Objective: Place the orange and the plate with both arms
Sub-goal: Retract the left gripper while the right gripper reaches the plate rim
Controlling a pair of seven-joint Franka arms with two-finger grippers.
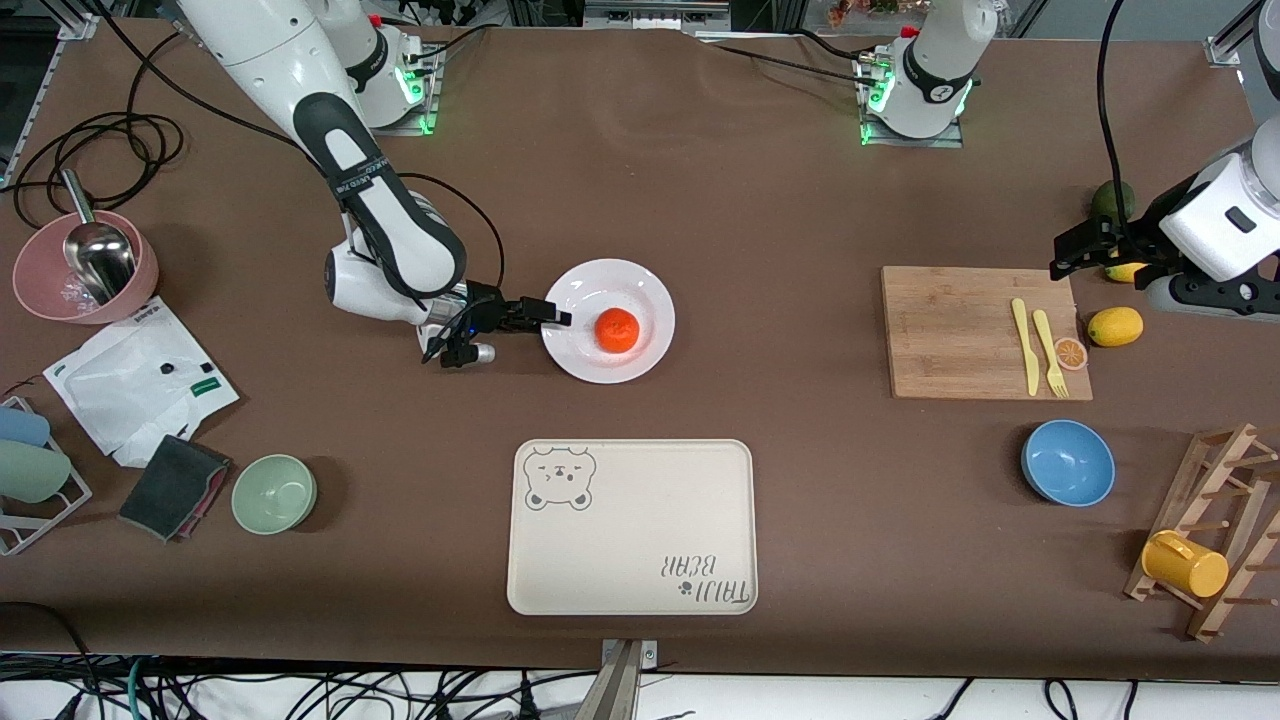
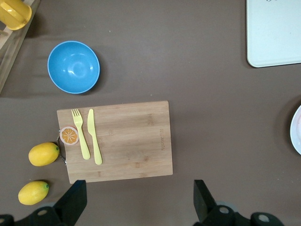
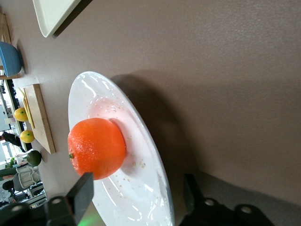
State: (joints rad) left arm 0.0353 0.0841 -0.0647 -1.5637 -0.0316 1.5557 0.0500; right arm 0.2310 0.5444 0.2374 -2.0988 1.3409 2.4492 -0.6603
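Note:
The white plate (image 1: 650, 300) lies mid-table with the orange (image 1: 617, 330) resting in its well. My right gripper (image 1: 555, 317) is low at the plate's rim on the right arm's side, open. In the right wrist view its jaws straddle the rim of the plate (image 3: 94, 99), one finger over the plate near the orange (image 3: 96, 147) and the other outside the rim; the right gripper (image 3: 136, 195) shows gaps on both sides. My left gripper (image 1: 1065, 255) hangs open and empty by the cutting board's edge; the left wrist view shows the board with the fork and knife on it.
A cream bear tray (image 1: 630, 525) lies nearer the front camera than the plate. A wooden cutting board (image 1: 960, 330) carries a yellow fork and knife, with lemons (image 1: 1115, 326) beside it. A blue bowl (image 1: 1068, 462), green bowl (image 1: 274, 493), pink bowl (image 1: 85, 270) and mug rack (image 1: 1215, 540) sit around.

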